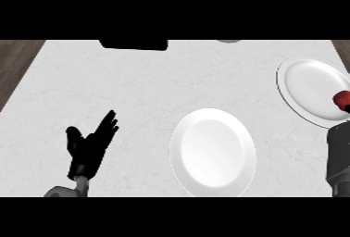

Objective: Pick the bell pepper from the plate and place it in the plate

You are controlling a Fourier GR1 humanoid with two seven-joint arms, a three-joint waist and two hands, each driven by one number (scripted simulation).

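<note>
The right robot hand (340, 139), fingers unreadable, lies just below the bell pepper (341, 98) on the far-right plate (308, 78).

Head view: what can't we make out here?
- Red bell pepper on the far white round plate: cut off by the right edge; shape unclear.
- Right hand: only a dark forearm shows at the right edge; fingers not visible, so contact with the pepper cannot be judged.
- Black object at the counter's far edge: cut by the top band; unidentifiable.
- Grey item beside it: only a sliver shows.

Two plates (212, 152) (311, 88), one bell pepper (341, 98)
</note>
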